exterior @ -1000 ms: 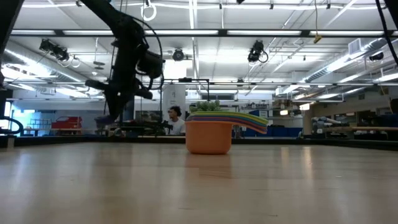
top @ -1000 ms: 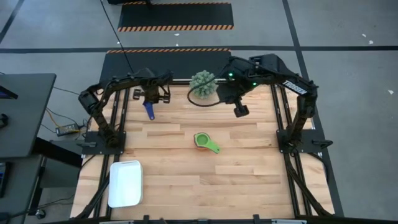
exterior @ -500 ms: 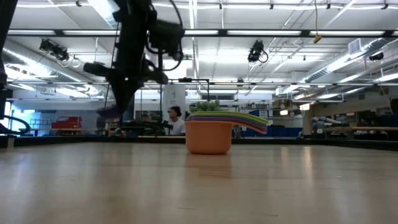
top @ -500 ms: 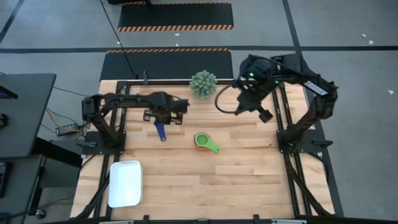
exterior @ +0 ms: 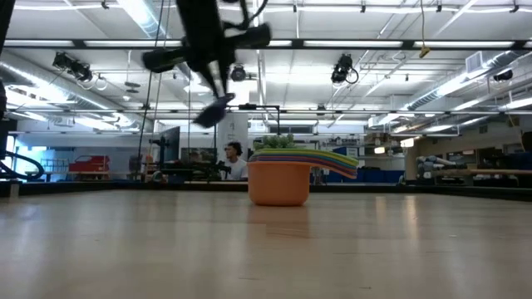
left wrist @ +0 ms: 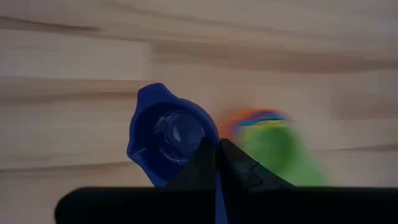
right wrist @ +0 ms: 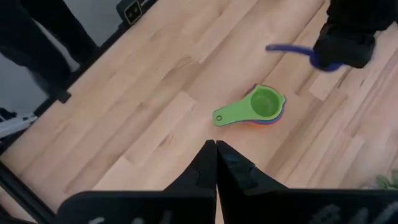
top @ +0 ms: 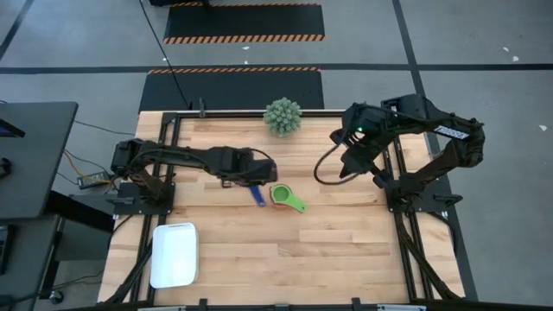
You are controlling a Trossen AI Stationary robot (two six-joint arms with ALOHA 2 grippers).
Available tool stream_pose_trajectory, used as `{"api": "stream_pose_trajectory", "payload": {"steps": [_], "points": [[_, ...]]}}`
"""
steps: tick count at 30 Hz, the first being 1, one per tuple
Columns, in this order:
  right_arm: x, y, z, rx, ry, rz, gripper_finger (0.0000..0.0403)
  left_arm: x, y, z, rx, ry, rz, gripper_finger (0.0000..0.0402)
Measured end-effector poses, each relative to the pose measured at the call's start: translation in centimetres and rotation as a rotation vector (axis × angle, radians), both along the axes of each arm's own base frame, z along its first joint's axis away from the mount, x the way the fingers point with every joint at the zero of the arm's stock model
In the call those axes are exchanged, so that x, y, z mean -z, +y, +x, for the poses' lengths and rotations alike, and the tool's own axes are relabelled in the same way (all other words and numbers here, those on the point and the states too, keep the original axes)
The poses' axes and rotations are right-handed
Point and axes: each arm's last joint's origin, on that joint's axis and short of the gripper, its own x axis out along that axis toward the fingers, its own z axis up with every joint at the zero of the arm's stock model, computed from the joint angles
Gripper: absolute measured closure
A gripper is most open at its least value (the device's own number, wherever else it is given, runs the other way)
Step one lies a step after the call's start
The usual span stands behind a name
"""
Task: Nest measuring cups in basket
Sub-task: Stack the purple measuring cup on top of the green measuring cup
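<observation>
My left gripper (top: 253,183) is shut on a dark blue measuring cup (top: 258,198) just left of the stack of nested cups (top: 282,197), near the table's middle. The stack is green on top and its orange bottom cup (exterior: 278,183) rests on the wood. In the low view the blue cup (exterior: 214,110) hangs higher than the stack. The white basket (top: 174,254) lies at the table's near left corner. My right gripper (top: 349,164) is shut on nothing, raised over the table's right side; its wrist view shows the stack (right wrist: 264,104) ahead of it. My left gripper pinches the blue cup's handle (left wrist: 217,196) between its two fingers (left wrist: 200,163). The fingers slant down from the table's left and cross the handle. The bowl (left wrist: 171,134) sticks out past the fingertips with its open side toward the wrist camera, lifted clear of the table.
A spiky green ball-shaped plant (top: 282,115) stands at the table's far edge, in the middle. A dark cable loop (top: 324,168) hangs by the right arm. Bare wood lies between the stack and the basket.
My left gripper has swung from the table's far left toward the middle and the stack, rising a little and rolling its wrist, with the blue cup still held. My right gripper has drawn back toward the table's right edge.
</observation>
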Motion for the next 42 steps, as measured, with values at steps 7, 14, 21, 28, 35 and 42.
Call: {"api": "stream_pose_trajectory", "payload": {"steps": [7, 14, 21, 28, 35, 42], "points": [[0.7, 1.0, -0.7, -0.017, 0.016, -0.117, 0.04, -1.3, -1.4, 3.5, -0.061, -0.285, 0.0, 0.0395], [0.9, 1.4, -2.3, -0.028, 0.031, -0.149, 0.04, -0.5, -1.8, 5.8, -0.1, -0.331, -0.056, 0.0395], [0.7, 1.9, -4.5, -0.06, 0.005, -0.142, 0.04, 1.0, -3.4, 6.6, -0.138, -0.293, -0.119, 0.0395], [0.4, 2.3, -5.5, -0.086, -0.029, -0.14, 0.04, 1.8, -4.2, 5.8, -0.217, -0.208, -0.139, 0.0395], [0.4, 2.3, -5.6, -0.088, -0.034, -0.14, 0.04, 2.2, -3.9, 6.2, -0.229, -0.221, -0.14, 0.0395], [0.4, 2.3, -5.6, -0.088, -0.033, -0.139, 0.04, 2.9, -3.7, 6.6, -0.239, -0.216, -0.137, 0.0395]]}}
